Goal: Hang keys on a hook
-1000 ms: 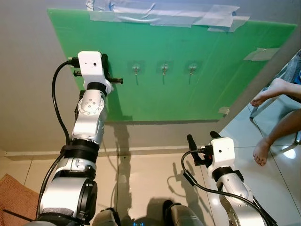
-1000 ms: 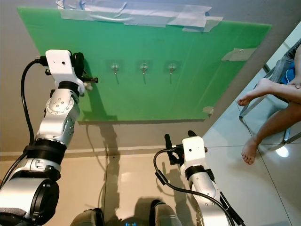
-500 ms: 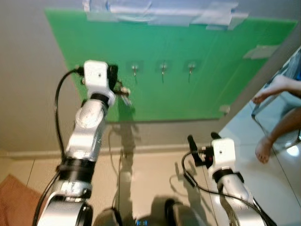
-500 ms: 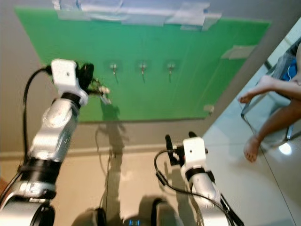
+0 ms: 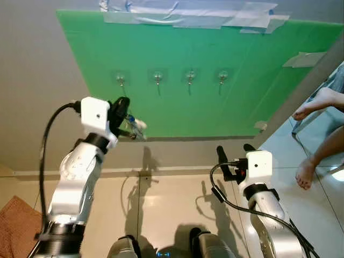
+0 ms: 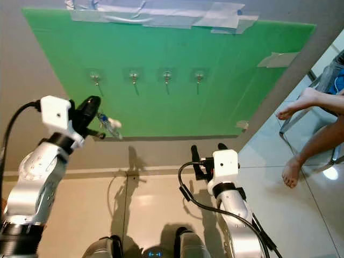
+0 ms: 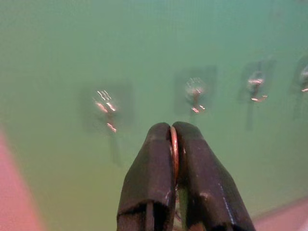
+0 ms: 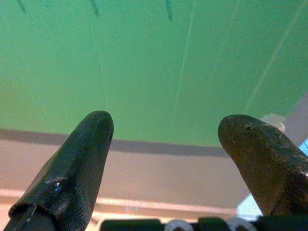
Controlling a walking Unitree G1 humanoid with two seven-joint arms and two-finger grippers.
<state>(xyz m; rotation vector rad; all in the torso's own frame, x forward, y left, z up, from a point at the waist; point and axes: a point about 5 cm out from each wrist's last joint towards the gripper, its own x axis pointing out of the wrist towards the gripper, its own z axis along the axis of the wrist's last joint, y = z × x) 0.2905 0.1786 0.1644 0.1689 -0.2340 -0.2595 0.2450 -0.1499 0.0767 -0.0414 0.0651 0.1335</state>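
Observation:
A green board (image 5: 204, 107) is taped to the wall and carries a row of several small clear hooks; the leftmost hook (image 5: 120, 79) is bare. My left gripper (image 5: 127, 119) is raised in front of the board, below and slightly right of that hook, apart from it. It is shut on a bunch of keys (image 5: 137, 127). In the left wrist view the fingers (image 7: 149, 163) pinch a copper key ring (image 7: 173, 151), with the blurred hooks (image 7: 195, 91) beyond. My right gripper (image 5: 234, 149) is held low near the wall's base, open and empty, its fingers (image 8: 72, 159) wide apart.
A person's bare legs and feet (image 5: 314, 105) reach in from a chair at the right. A brown rug (image 5: 13, 226) lies at the bottom left on the shiny tiled floor (image 5: 172, 199). Grey tape (image 5: 183, 13) holds the board's top edge.
My left gripper has come down and away from the leftmost hook, keys in its grip; that hook is now uncovered. The right arm has stayed put.

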